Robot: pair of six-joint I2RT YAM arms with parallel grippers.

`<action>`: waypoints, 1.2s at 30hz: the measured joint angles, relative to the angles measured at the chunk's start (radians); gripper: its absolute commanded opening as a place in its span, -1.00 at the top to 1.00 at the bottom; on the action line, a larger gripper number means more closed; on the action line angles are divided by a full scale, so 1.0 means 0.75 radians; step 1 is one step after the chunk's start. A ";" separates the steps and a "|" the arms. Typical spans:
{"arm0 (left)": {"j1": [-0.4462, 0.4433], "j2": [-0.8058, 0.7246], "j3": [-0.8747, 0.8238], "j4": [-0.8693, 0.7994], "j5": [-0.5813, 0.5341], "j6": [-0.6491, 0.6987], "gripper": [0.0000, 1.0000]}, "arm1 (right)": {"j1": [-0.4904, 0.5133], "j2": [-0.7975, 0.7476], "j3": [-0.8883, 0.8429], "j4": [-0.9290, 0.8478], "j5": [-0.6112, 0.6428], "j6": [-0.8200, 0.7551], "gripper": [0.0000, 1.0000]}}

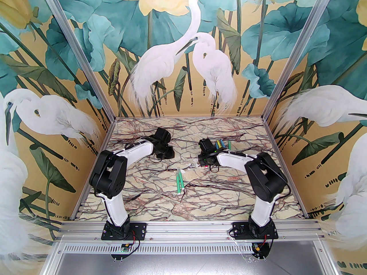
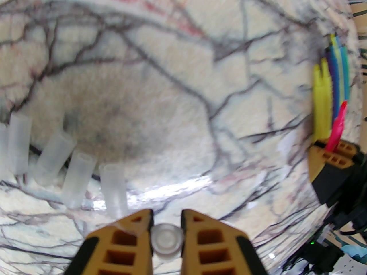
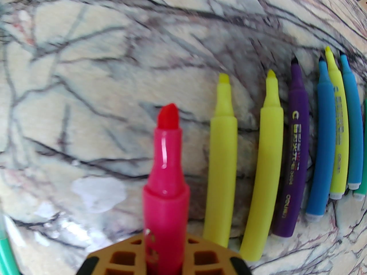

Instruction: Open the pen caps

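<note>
A clear pen cap (image 2: 167, 241) sits end-on, pinched between the yellow fingers of the left gripper (image 2: 167, 215), low over the marble-patterned desk (image 2: 172, 96). To its left, a loose row of empty clear caps (image 2: 78, 179) lies on the desk, open mouths pointing away from the gripper.

Across the desk, the right gripper (image 3: 165, 251) is clamped on a pink pen (image 3: 167, 165), whose bare tip points away from the wrist. Just to its right, a row of uncapped pens (image 3: 292, 165) lies side by side on the desk with tips facing the same way: two yellow, a purple, a blue, another yellow and another blue.

From overhead, two green pens (image 1: 179, 182) lie together near the desk's centre, between the two arms and well apart from that row.
</note>
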 measured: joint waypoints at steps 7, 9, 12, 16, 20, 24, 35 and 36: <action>-0.009 0.051 0.024 -0.043 -0.039 0.001 0.85 | 0.000 0.037 0.039 -0.028 0.033 0.003 0.81; -0.009 0.055 0.024 -0.045 -0.042 0.002 0.81 | 0.000 0.043 0.047 -0.030 0.039 0.003 0.78; -0.012 0.067 0.034 -0.046 -0.042 0.005 0.73 | 0.000 0.050 0.051 -0.031 0.048 0.003 0.69; -0.016 0.083 0.051 -0.046 -0.043 0.006 0.64 | 0.001 0.052 0.055 -0.035 0.060 0.004 0.59; -0.015 0.094 0.066 -0.046 -0.046 0.011 0.56 | 0.000 0.052 0.055 -0.040 0.068 0.006 0.56; -0.016 0.111 0.078 -0.051 -0.056 0.015 0.54 | 0.000 0.052 0.056 -0.043 0.070 0.007 0.54; -0.016 0.128 0.080 -0.057 -0.061 0.015 0.47 | 0.000 0.052 0.056 -0.045 0.081 0.006 0.47; -0.016 0.128 0.080 -0.057 -0.061 0.015 0.46 | 0.000 0.052 0.056 -0.046 0.084 0.006 0.47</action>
